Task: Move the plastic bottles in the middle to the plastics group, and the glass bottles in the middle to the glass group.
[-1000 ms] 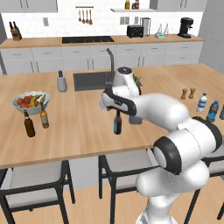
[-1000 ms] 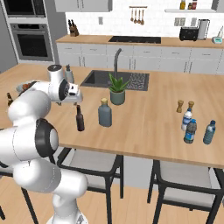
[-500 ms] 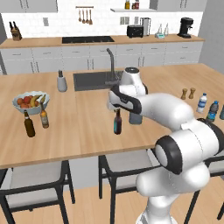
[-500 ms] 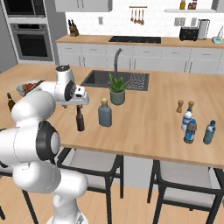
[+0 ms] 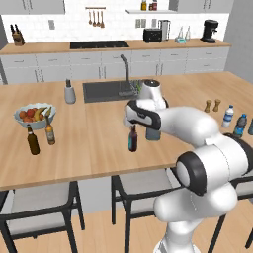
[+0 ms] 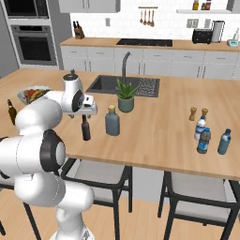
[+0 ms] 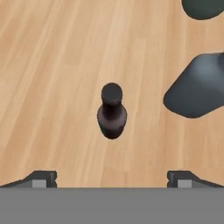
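At the left end of the counter (image 5: 99, 148), near the front edge, we list the glass group: one dark brown-olive bottle (image 5: 32, 140) and one small amber bottle (image 5: 49, 132), both upright beside one fruit bowl (image 5: 34, 113). Mid-counter, toward the front edge, we count one slim beer bottle (image 5: 132, 139), upright, with the gripper (image 7: 112, 177) hovering straight above its cap, fingers spread wide and nothing held. We judge this bottle rigid, smooth, moderately heavy and breakable; a hold on the neck just under the cap, or on the upper body, looks soundest, since glass may slip if pinched lightly. Just beside it stands one grey-blue flask (image 6: 112, 122), wide and probably heavier, best taken at its short neck. At the right end we count two wooden shakers (image 6: 198, 113) and three water bottles (image 6: 202, 135), light and somewhat yielding by our estimate; we cannot tell from here which one belongs to the middle.
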Tool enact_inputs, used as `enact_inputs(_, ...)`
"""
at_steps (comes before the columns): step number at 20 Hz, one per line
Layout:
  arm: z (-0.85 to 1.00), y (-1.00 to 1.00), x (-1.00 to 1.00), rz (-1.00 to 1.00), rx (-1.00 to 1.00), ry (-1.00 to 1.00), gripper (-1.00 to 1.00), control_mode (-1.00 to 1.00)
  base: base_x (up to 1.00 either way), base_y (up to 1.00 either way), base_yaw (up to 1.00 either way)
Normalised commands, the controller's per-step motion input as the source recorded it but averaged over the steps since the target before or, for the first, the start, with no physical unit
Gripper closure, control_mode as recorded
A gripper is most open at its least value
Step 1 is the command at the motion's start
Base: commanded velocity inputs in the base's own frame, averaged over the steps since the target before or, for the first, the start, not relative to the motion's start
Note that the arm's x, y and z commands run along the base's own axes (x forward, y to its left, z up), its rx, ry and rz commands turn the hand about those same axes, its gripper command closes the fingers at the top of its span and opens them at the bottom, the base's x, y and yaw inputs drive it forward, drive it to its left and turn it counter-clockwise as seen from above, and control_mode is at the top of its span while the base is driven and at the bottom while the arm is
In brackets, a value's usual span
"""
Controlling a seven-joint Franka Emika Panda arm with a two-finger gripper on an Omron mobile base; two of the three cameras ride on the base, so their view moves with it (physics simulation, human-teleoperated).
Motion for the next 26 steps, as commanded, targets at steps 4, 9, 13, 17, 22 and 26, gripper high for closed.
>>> enact_inputs(4,-0.3,0.2,0.18,0.0,0.0,-0.02,-1.0,-1.0,0.0,0.0,0.0)
enact_inputs(9,-0.23,0.07,0.17,0.0,0.0,-0.03,-1.0,-1.0,0.0,0.0,0.0)
enact_inputs(13,-0.18,-0.11,0.36,0.0,0.0,-0.01,-1.0,-1.0,0.0,0.0,0.0)
enact_inputs(17,0.0,-0.14,0.0,0.0,0.0,-0.01,-1.0,-1.0,0.0,0.0,0.0)
enact_inputs(22,-0.1,0.0,0.0,0.0,0.0,-0.03,-1.0,-1.0,0.0,0.0,0.0)
enact_inputs(26,-0.36,0.03,0.0,0.0,0.0,-0.04,-1.0,-1.0,0.0,0.0,0.0)
